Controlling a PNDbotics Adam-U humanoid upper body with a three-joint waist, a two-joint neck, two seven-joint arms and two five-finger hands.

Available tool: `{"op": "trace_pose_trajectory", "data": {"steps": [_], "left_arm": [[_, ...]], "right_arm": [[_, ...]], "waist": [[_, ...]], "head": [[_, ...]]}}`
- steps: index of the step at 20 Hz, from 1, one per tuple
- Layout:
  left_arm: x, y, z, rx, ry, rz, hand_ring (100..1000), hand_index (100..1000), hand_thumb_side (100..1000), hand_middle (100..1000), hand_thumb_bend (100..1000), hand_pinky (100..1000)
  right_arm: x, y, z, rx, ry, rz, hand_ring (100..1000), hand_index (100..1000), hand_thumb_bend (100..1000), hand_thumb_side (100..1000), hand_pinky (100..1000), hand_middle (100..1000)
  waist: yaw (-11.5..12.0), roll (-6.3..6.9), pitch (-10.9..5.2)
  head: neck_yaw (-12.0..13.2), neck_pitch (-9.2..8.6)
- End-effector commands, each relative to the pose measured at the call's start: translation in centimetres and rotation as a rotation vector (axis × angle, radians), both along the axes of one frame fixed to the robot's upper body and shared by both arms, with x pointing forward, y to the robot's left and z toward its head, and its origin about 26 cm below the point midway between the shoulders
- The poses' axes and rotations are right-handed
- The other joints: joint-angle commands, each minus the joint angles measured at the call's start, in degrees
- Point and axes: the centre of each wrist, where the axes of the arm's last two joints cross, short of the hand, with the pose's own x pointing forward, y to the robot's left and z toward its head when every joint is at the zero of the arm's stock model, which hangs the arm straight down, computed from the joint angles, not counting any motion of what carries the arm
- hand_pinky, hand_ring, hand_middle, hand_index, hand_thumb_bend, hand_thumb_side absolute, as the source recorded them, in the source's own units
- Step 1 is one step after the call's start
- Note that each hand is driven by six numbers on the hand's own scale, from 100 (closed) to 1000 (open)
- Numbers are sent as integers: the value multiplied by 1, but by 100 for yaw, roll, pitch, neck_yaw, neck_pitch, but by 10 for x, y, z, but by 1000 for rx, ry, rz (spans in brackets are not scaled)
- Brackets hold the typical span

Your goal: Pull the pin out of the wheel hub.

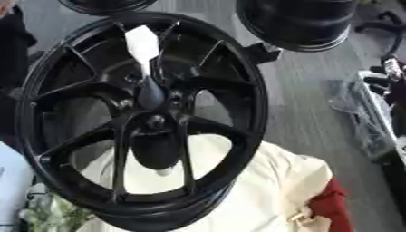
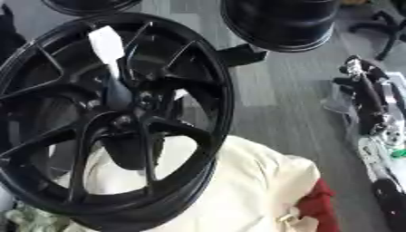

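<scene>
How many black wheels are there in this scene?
3: a big spoked wheel up front on a cream cloth, one behind at upper right, another's edge at the top left. More may lie out of view.

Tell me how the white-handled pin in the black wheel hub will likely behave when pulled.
The pin looks stiff: its white handle stands straight, tilted up out of the wheel hub. It is slim beside the rim, so probably light. Its dark lower part sits among the spokes, so it may bind if pulled askew.
</scene>
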Motion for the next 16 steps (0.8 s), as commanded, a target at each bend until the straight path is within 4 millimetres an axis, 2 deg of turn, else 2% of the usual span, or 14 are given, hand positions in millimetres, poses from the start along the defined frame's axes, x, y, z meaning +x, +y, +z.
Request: {"op": "trace_pose_trajectory", "data": {"steps": [1, 5, 10, 16], "left_arm": [[-5, -13, 15, -115, -205, 10, 745, 803, 569, 684, 518, 868], [-5, -45, -3, -418, -397, -39, 766, 827, 576, 729, 525, 886], [-11, -87, -35, -675, -460, -124, 766, 829, 555, 738, 549, 887], [-11, -108, -70, -881, -501, -159, 769, 828, 532, 740, 568, 887]], "right_arm": [[1, -3, 11, -18, -31, -5, 722, 824, 100, 608, 856, 715], [3, -1, 15, -22, -45, -2, 723, 826, 100, 599, 856, 716], [6, 2, 18, -22, -62, 2, 727, 829, 100, 586, 857, 720], [9, 5, 21, -25, -79, 12, 729, 832, 100, 567, 857, 723]], "waist": [[-9, 34, -117], [-55, 28, -123], [-81, 1, -133], [-102, -44, -158]], "head": [[28, 0], [120, 55], [236, 95], [315, 103]]}}
